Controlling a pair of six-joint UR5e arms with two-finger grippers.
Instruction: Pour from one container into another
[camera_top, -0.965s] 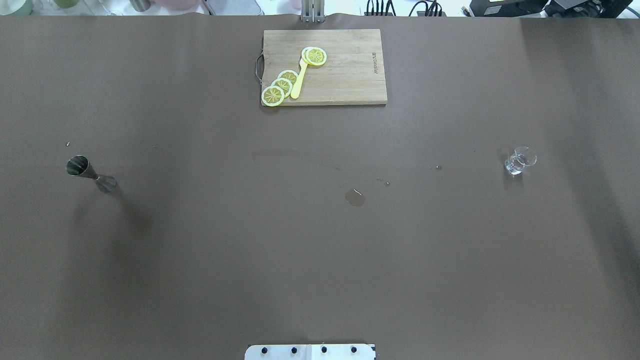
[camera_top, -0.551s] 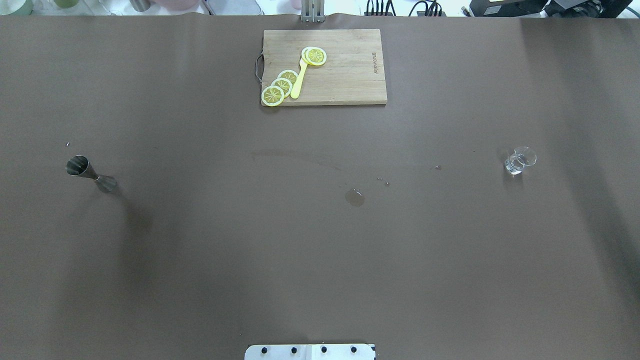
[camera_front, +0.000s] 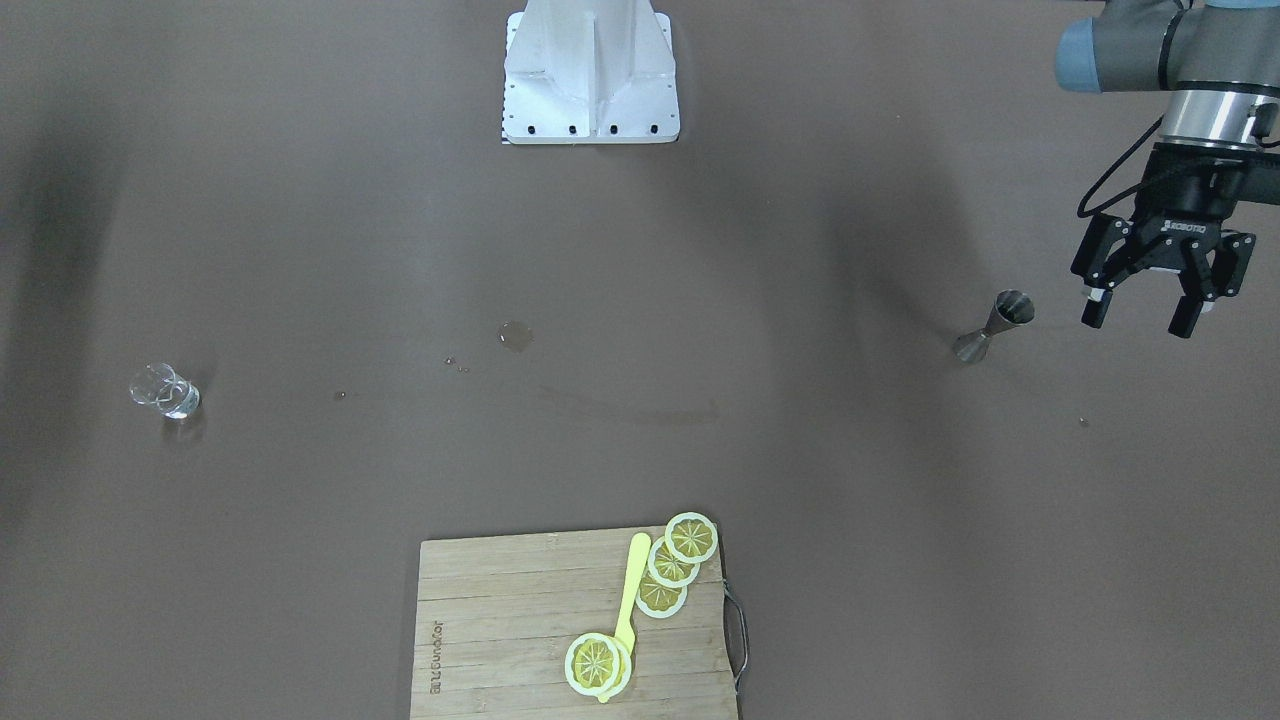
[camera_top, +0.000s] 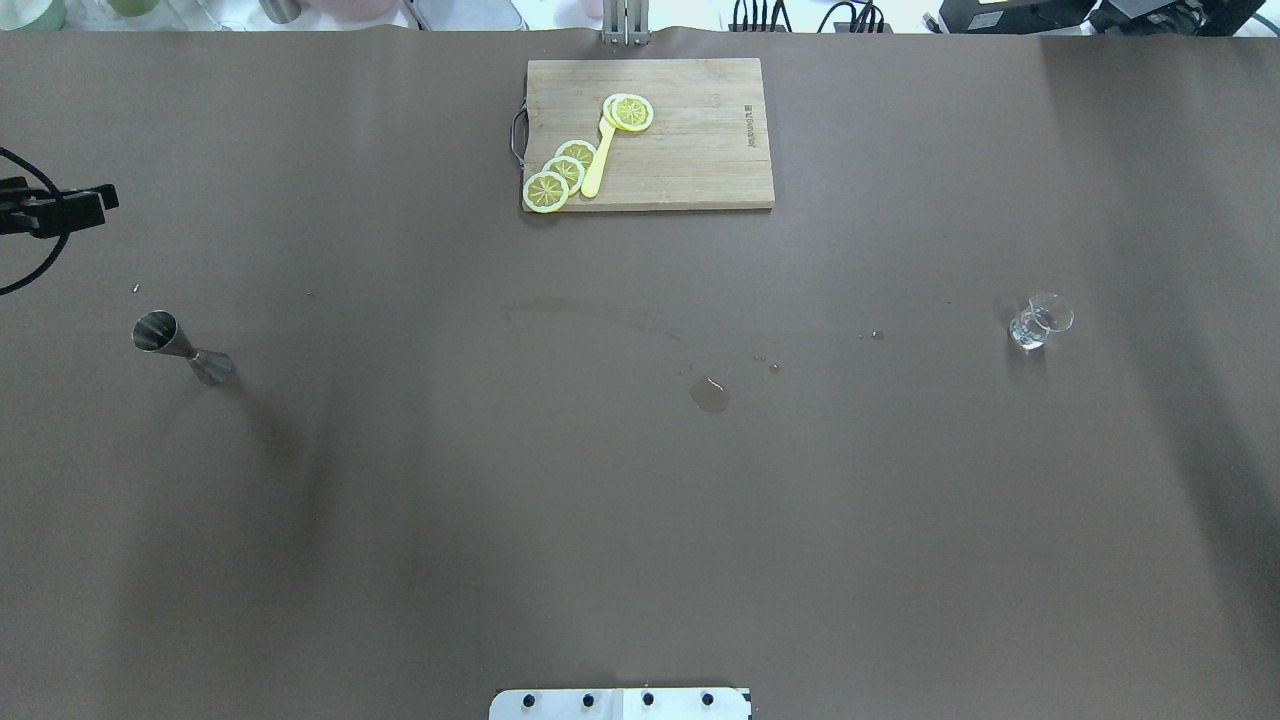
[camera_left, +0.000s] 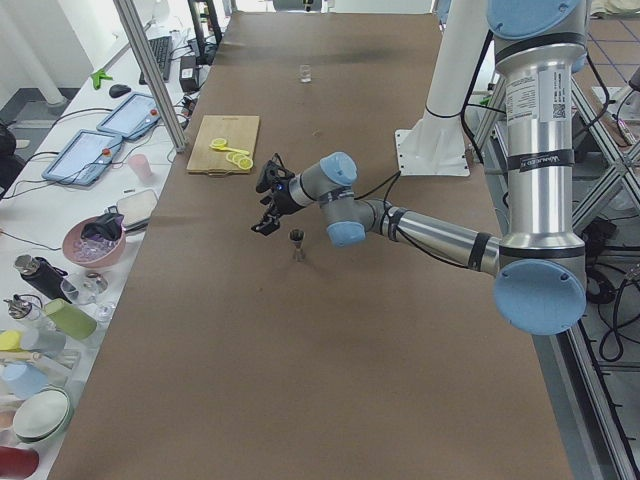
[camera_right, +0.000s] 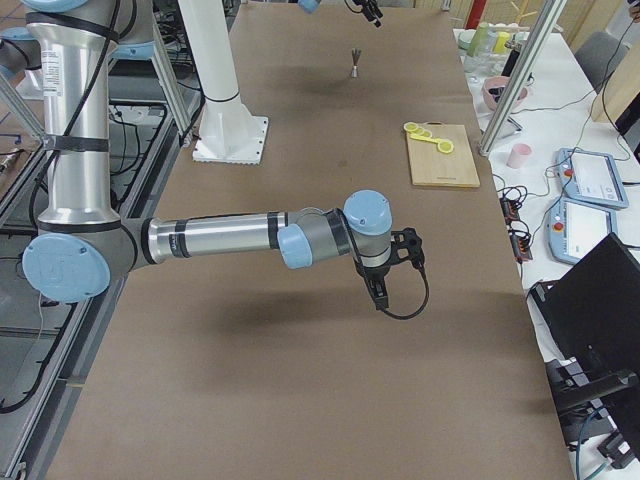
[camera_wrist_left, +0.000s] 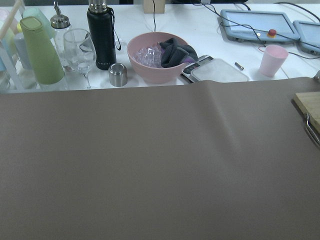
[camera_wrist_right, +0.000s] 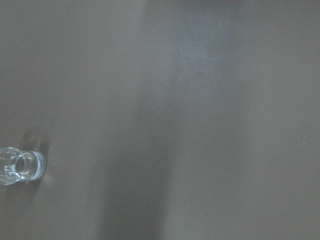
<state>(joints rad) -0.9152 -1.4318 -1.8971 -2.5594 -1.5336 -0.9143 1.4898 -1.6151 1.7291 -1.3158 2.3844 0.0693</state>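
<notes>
I see a brown mat covering the long surface (camera_top: 640, 520) under even light. Beside it, past an aluminium post (camera_left: 150, 70), runs a white side table (camera_wrist_left: 210, 35) carrying tablets (camera_left: 125, 115), a pink bowl (camera_wrist_left: 155, 62) and a black flask (camera_wrist_left: 102, 37).

Brown-covered table (camera_top: 640, 520) is carrying a steel jigger (camera_top: 182, 348) standing upright at the robot's left, a small glass (camera_top: 1040, 322) at right, a wooden cutting board (camera_top: 700, 160) at the far edge, and a small puddle (camera_top: 710, 396) sitting mid-table.
</notes>
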